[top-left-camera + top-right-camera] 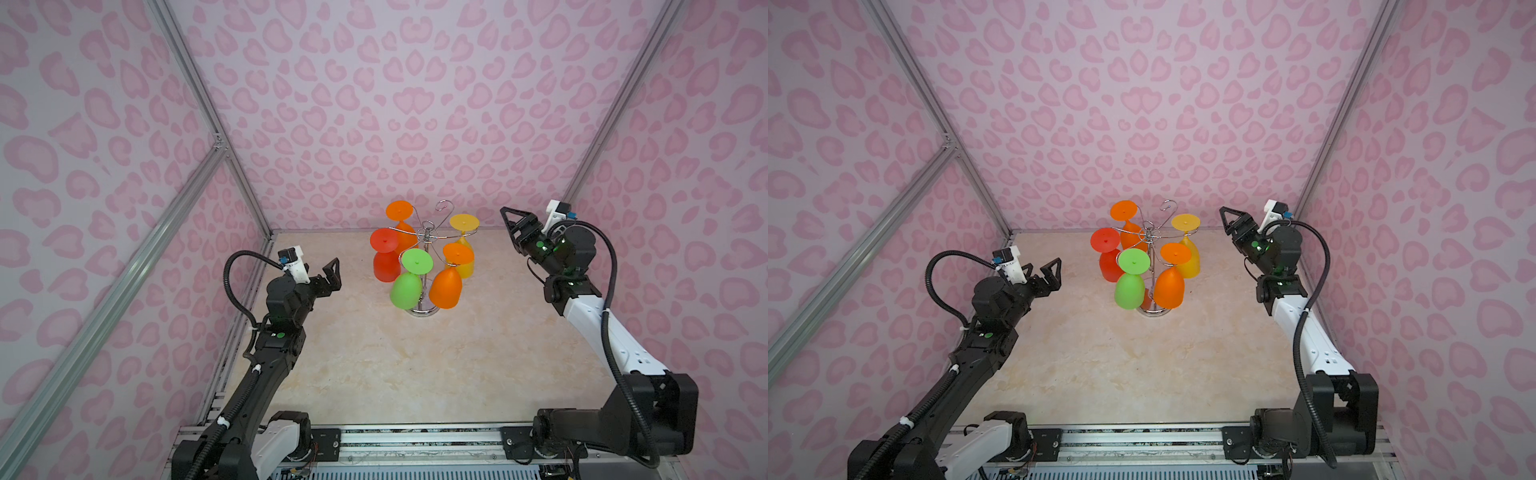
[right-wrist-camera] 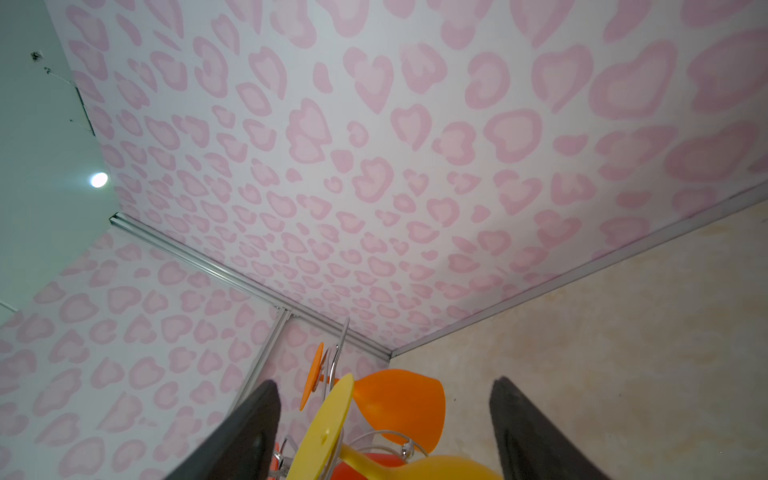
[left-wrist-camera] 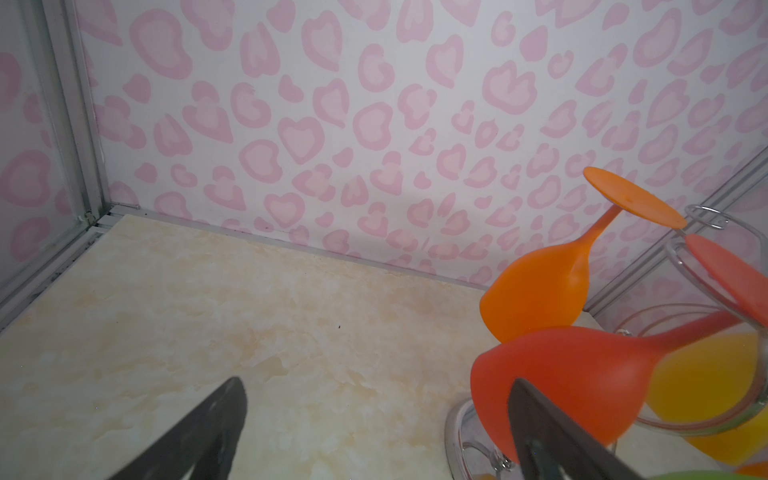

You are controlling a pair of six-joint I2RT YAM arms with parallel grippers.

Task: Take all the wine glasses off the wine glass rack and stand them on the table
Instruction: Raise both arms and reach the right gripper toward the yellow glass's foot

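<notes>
The chrome wine glass rack (image 1: 428,237) (image 1: 1149,237) stands near the back wall in both top views. Several plastic wine glasses hang upside down from its hooks: red (image 1: 385,253), green (image 1: 409,286), yellow (image 1: 464,222) and two orange (image 1: 446,286). My left gripper (image 1: 332,274) (image 1: 1052,272) is open, left of the rack and apart from it; its wrist view shows the red glass (image 3: 582,374) past one finger. My right gripper (image 1: 511,224) (image 1: 1231,220) is open, raised right of the rack, holding nothing. In its wrist view the yellow glass (image 2: 324,432) lies beyond the gripper (image 2: 386,386).
The rack's round mirror base (image 1: 424,311) (image 3: 455,432) rests on the beige marbled tabletop (image 1: 395,365). Pink-patterned walls with aluminium frame bars (image 1: 249,199) close in the back and both sides. A metal rail (image 1: 415,436) runs along the front edge.
</notes>
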